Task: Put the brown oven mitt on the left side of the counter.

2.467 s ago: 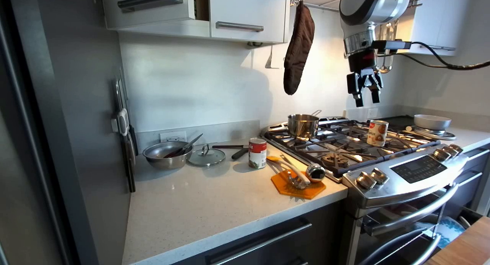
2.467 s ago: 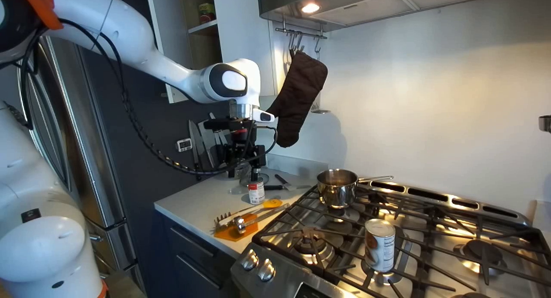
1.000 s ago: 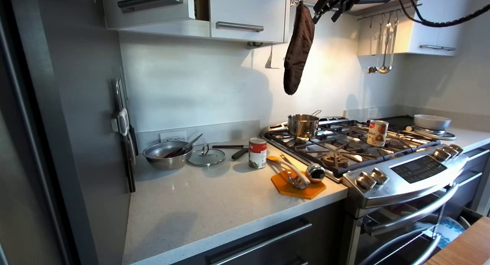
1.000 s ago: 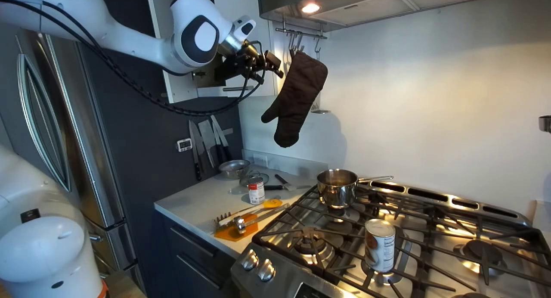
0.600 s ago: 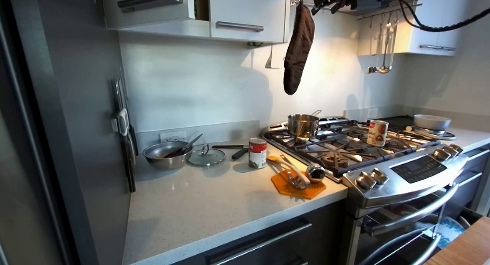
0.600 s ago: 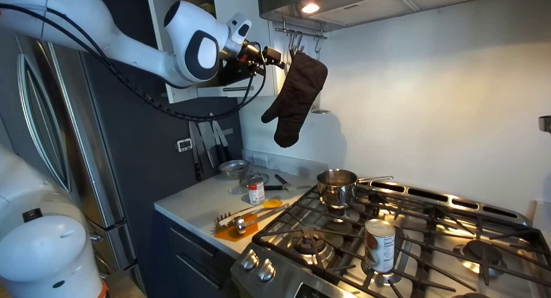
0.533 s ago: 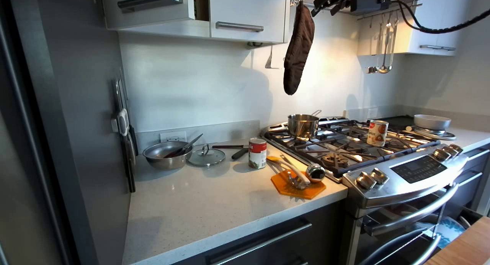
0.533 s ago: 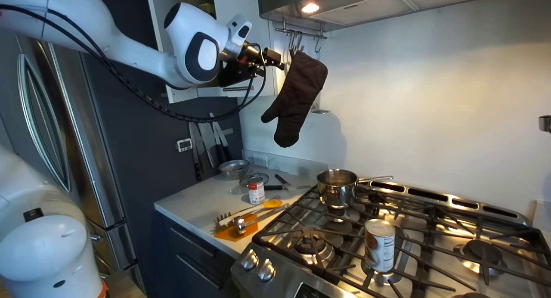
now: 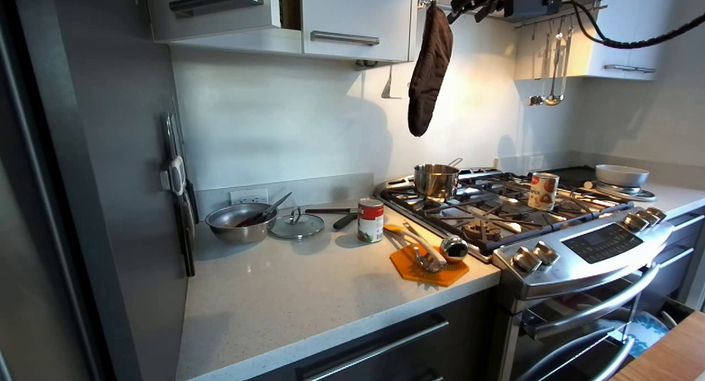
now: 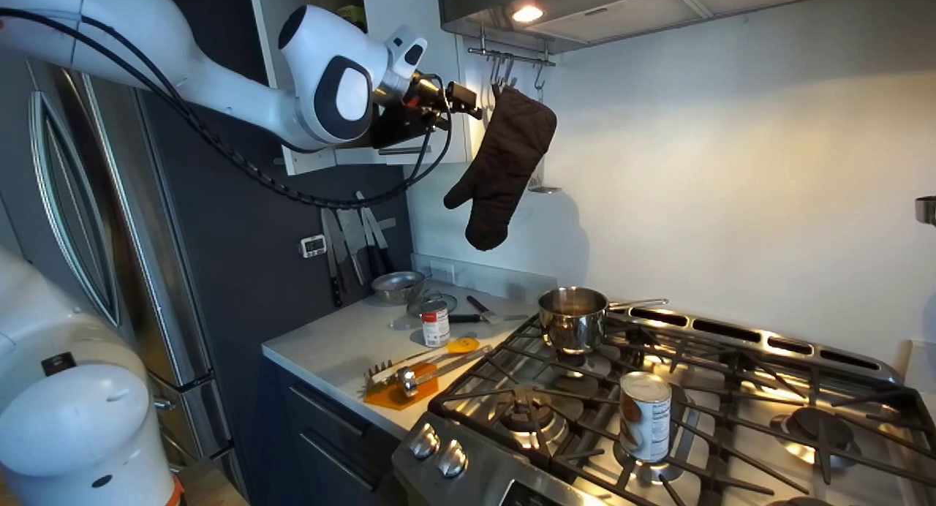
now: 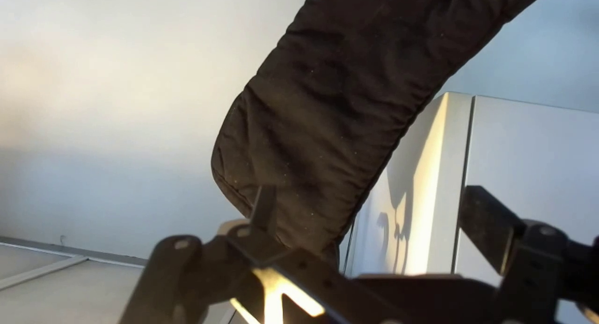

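The dark brown oven mitt (image 9: 430, 75) hangs from a hook on the rail under the hood; it also shows in an exterior view (image 10: 508, 166) and the wrist view (image 11: 323, 113). My gripper (image 9: 466, 17) is raised and tilted towards the mitt's upper end, also in an exterior view (image 10: 462, 118). In the wrist view the gripper (image 11: 369, 197) is open with nothing held. One finger (image 11: 265, 207) overlaps the mitt near its hung end; I cannot tell whether they touch. The other finger (image 11: 489, 225) is apart, before the cabinet. The pale counter (image 9: 275, 293) lies below, left of the stove.
A white cabinet (image 10: 417, 67) and the hood (image 10: 629, 16) are close to the gripper. The counter holds a steel bowl (image 9: 239, 224), glass lid (image 9: 297, 226), red-labelled can (image 9: 370, 221) and orange trivet (image 9: 405, 265) with utensils. A pot (image 10: 572, 322) and can (image 10: 645, 418) stand on the stove.
Over the 2.5 seconds my gripper has risen from pointing down and tilted towards the mitt's upper end. In the last half second it is nearly still. The mitt has not moved.
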Controlling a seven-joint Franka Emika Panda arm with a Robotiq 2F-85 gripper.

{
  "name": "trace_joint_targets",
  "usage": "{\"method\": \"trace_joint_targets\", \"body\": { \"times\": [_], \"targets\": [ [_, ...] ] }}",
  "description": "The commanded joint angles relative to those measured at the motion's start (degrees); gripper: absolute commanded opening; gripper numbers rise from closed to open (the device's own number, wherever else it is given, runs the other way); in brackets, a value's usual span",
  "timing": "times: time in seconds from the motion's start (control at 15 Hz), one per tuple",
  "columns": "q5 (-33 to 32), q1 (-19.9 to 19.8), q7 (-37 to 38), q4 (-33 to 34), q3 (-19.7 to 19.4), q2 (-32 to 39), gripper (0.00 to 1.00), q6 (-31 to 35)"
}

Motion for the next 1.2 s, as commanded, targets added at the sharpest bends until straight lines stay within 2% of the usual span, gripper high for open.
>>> {"method": "trace_joint_targets", "body": {
  "times": [0.0,0.53,0.93,1.07,1.13],
  "targets": [
    [0.73,-0.36,-0.54,0.06,0.45,0.01,1.00,-0.09],
    [0.73,-0.36,-0.56,0.06,0.44,-0.01,1.00,-0.09],
    [0.98,3.98,-0.95,2.82,-2.95,2.87,1.00,4.97],
    [0.58,3.23,-0.10,4.23,-2.67,4.73,1.00,7.50],
    [1.25,1.54,-0.24,4.92,-1.37,5.83,1.00,9.03]
  ]
}}
